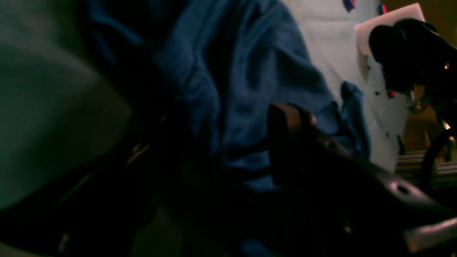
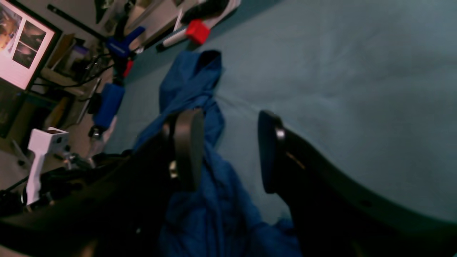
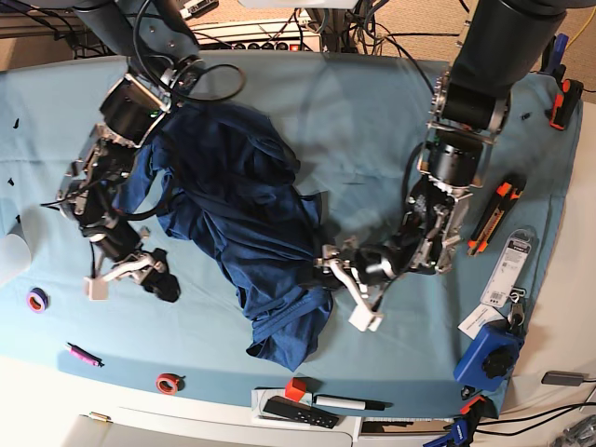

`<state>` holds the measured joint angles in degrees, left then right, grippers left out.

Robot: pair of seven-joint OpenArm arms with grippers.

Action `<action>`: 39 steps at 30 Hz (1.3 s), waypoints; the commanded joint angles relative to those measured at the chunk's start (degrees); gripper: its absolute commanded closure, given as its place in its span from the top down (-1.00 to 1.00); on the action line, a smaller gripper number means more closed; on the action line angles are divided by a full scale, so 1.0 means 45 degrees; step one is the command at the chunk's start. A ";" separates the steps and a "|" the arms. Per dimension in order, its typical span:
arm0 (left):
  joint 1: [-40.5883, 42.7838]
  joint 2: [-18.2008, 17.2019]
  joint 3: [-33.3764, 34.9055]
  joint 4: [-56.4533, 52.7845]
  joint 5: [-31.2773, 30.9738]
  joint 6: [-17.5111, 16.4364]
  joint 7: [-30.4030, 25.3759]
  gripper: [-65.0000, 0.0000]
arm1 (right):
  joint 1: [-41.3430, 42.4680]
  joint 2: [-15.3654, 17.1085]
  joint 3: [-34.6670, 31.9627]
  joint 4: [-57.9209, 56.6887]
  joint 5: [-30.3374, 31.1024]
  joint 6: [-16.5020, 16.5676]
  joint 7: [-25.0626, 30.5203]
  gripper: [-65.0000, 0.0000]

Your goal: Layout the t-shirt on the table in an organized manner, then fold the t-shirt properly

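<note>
T-shirt (image 3: 244, 223) crumpled, long axis diagonal

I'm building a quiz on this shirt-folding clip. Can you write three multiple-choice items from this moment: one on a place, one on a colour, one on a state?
1. Where does the t-shirt lie on the table?
A. Around the middle, between the two arms
B. Hanging off the far edge
C. Under the orange tools

2. What colour is the cloth covering the table?
A. White
B. Light teal-blue
C. Red

3. What state is the t-shirt in?
A. Neatly folded into a square
B. Spread flat with sleeves out
C. Crumpled in a wrinkled heap

Answers: 1 A, the base view shows it between the arms. 2 B, teal-blue cloth shows all round the shirt. 3 C, deep folds and bunching run through it.
</note>
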<state>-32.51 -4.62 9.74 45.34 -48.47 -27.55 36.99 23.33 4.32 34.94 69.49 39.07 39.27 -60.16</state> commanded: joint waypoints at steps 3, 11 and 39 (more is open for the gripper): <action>-0.0427 0.0253 -0.0024 0.0194 -0.0267 -0.0112 -0.0544 0.12 | 0.0389 0.0170 -0.0024 0.0228 0.0364 0.0163 0.0253 -0.21; -0.0432 0.0452 -0.0024 0.0194 -0.0267 -0.0117 -0.1200 -0.20 | 0.0389 0.0165 -0.0024 0.0223 0.0364 0.0163 0.0243 -0.21; -0.0607 0.0019 -0.0034 0.2579 -0.8118 -0.2767 0.9557 -1.00 | 0.0393 0.0175 -0.0607 0.0223 -0.0602 0.0163 0.0743 -0.21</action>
<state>-33.17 -4.51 9.74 55.88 -83.02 -39.94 80.51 23.31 4.71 32.45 69.52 34.33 39.27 -57.82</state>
